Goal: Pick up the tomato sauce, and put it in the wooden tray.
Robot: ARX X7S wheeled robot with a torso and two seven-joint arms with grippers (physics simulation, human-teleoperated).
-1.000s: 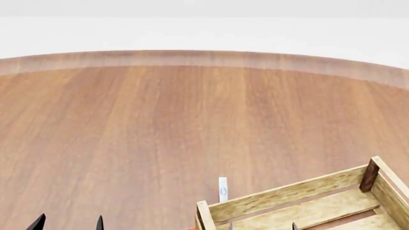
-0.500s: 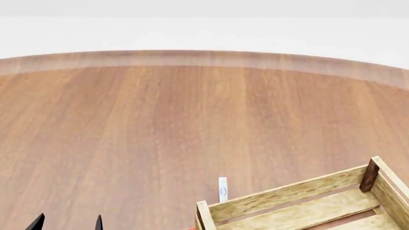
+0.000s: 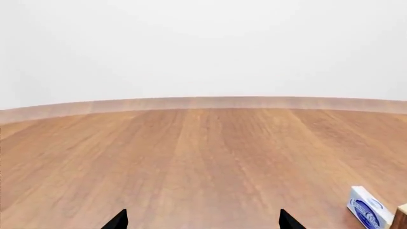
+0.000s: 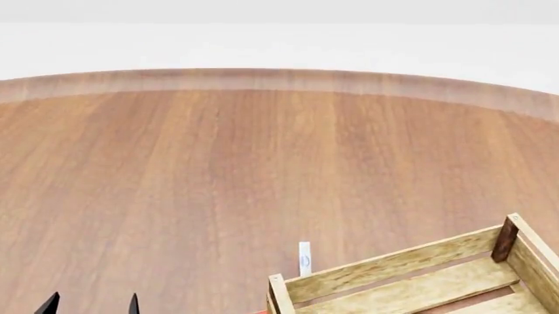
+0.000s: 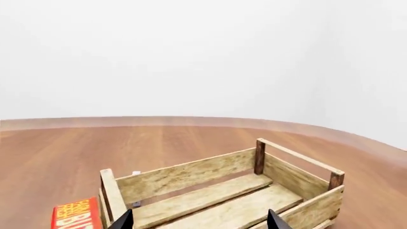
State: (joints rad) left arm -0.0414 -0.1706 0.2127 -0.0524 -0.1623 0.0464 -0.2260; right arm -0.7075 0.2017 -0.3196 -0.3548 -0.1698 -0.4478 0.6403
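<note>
The tomato sauce is out of view in all three views. The wooden tray (image 4: pixel 410 271) lies at the near right of the round table; its slatted floor (image 5: pixel 216 198) holds nothing that I can see. My right gripper (image 5: pixel 199 222) is open, its two dark tips spread wide just above the tray's near part; it does not show in the head view. My left gripper (image 4: pixel 91 306) is open over bare wood at the near left, with nothing between its tips (image 3: pixel 203 222).
A small white-and-blue box (image 4: pixel 304 258) stands just beyond the tray's left corner, also seen as a box (image 3: pixel 367 211) in the left wrist view. A red-and-yellow box (image 5: pixel 76 214) lies against the tray's left side. The table's curved far edge (image 4: pixel 279 80) meets a white wall.
The right gripper's tips, visible over the tray in the head view two seconds ago, have dropped out of that view. The left gripper's tips have hardly moved.
</note>
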